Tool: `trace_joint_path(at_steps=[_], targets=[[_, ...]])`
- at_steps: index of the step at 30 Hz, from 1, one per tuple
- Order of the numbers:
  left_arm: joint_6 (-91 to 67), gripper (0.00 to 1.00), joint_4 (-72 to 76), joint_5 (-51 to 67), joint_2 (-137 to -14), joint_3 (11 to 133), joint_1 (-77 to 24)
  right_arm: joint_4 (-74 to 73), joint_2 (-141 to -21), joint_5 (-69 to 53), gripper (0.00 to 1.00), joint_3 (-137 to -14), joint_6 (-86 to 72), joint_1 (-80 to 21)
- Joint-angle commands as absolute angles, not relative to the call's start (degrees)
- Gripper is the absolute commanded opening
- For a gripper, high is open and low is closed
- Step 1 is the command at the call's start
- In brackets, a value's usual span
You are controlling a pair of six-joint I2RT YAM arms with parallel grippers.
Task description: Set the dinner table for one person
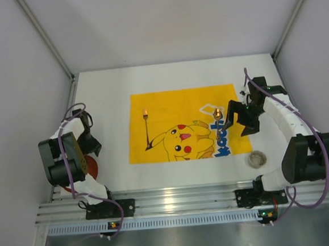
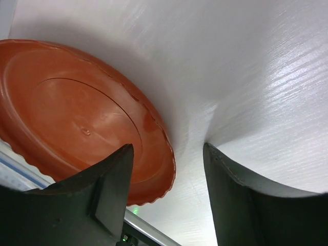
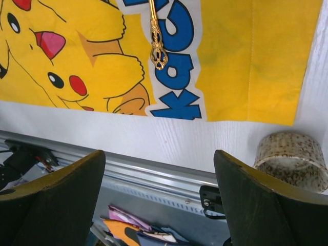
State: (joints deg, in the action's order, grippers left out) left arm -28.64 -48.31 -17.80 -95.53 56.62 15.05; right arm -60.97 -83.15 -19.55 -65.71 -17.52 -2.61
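Over to the white bench [image 1: 105,88], spread beneath everything, with a yellow Pikachu cloth [image 1: 180,99] laid across its middle, by the look of it as the place mat. On the cloth's left part, a gold fork [image 1: 146,130], lying lengthwise, head toward the cloth's far edge. On its right part, over the blue lettering, a second gold cutlery piece [image 1: 217,116], too small to name for sure. Parked either side, presumably, to flank a plate.

Off the cloth's near-left corner, on bare bench: a red-brown plate [image 2: 77,118], tucked beneath the left arm [image 1: 62,156]. Partly apart, the left jaws, straddling the scalloped rim, one finger over the plate, the other over the bench. No clamp visible. Looks like lining up for an edge pinch, the only way into something so flat.

Spread wide, the right jaws, holding nothing, hovering over the cloth's right part, close to that ornate handle. Just off the cloth's near-right corner, a speckled cup [image 3: 289,159], upright. Middle of the cloth free of tableware, probably reserved for the plate.
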Motion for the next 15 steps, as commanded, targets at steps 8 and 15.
trace_joint_path(at_steps=[8,15], targets=[[-31.6,0.21,-39.6,-13.5,-102.3,53.8,15.6,-65.1,-77.2,-17.6,0.87,-63.2,-16.2,-3.2],[-29.3,0.0,-40.6,-10.8,-104.2,56.8,15.5,-66.3,-73.3,-17.6,0.87,-62.9,-17.6,-3.2]])
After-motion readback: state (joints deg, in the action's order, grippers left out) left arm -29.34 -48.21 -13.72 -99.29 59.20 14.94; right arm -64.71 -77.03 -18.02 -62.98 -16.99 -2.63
